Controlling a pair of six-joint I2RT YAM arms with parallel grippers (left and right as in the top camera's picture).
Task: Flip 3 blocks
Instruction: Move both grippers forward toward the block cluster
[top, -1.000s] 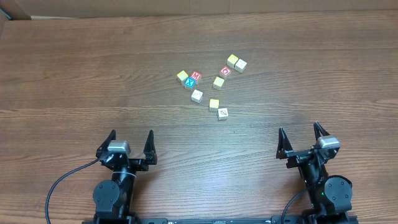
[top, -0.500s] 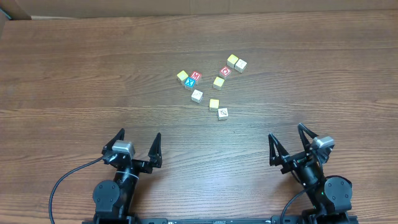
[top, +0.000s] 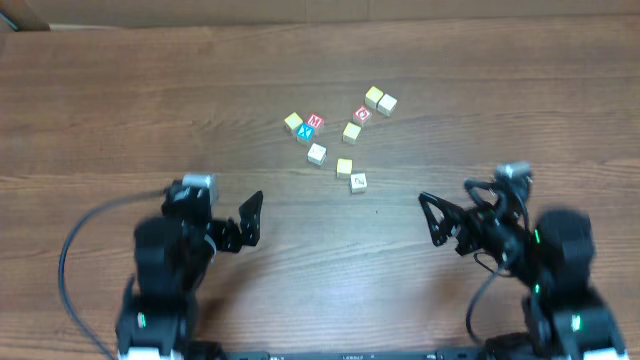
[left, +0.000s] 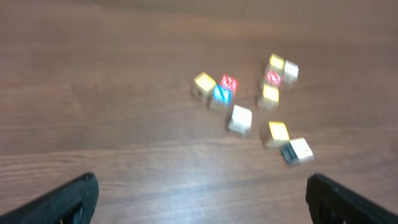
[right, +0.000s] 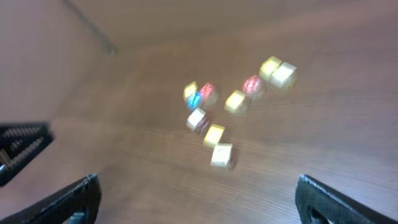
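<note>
Wood-grain table. Left gripper raised at the near edge, fingers spread wide, gripping nothing. Pale blocks scattered mid-table among letter cubes, well apart from both arms. Right gripper likewise agape, unloaded.

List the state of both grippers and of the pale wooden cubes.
Left black two-finger gripper: open, empty.
Right black two-finger gripper: open, empty.
Nearest white-topped wooden cube with a dark drawing: lying flat, untouched.
Middle white-topped wooden cube: lying flat, untouched.
Far cream-topped wooden cube: lying flat, against a yellow-topped wooden cube.
</note>
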